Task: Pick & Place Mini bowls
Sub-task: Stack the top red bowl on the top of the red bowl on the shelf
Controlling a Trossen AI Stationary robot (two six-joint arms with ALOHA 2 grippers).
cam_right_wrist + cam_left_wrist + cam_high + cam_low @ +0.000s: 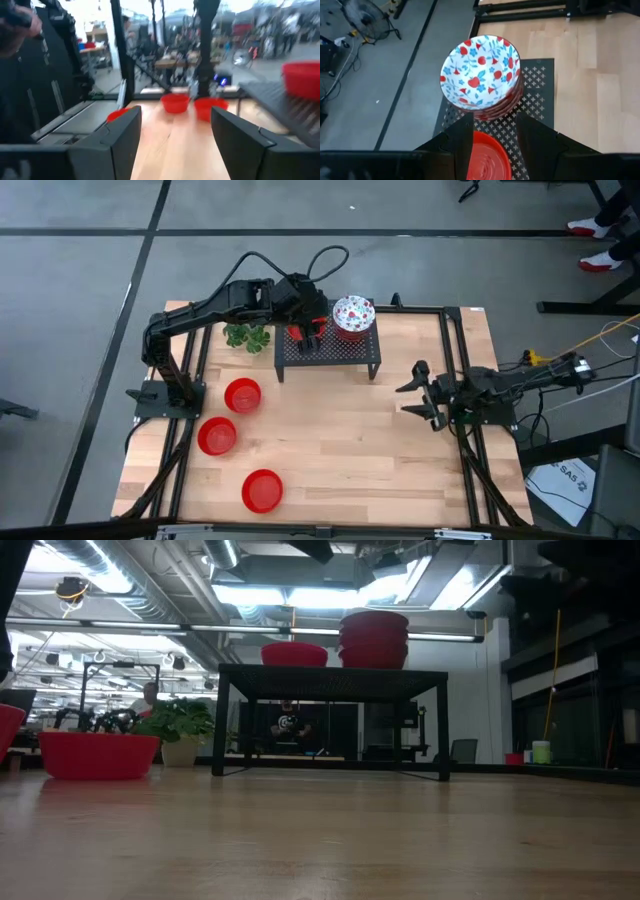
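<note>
A stack of white floral bowls with red speckles stands on the black perforated rack, beside a plain red bowl over which the left gripper hovers, jaws partly open and empty. Three more red bowls lie on the wooden table, near a green plant. The right gripper waits open at the table's right edge.

The middle and right half of the counter are left open, and room is also seen beneath the black perforated rack. The left side is taken up by three red bowls lying apart, with gaps between them. The rack top is crowded by the bowl stack, a red bowl and the left gripper, with the plant just beside the rack.
</note>
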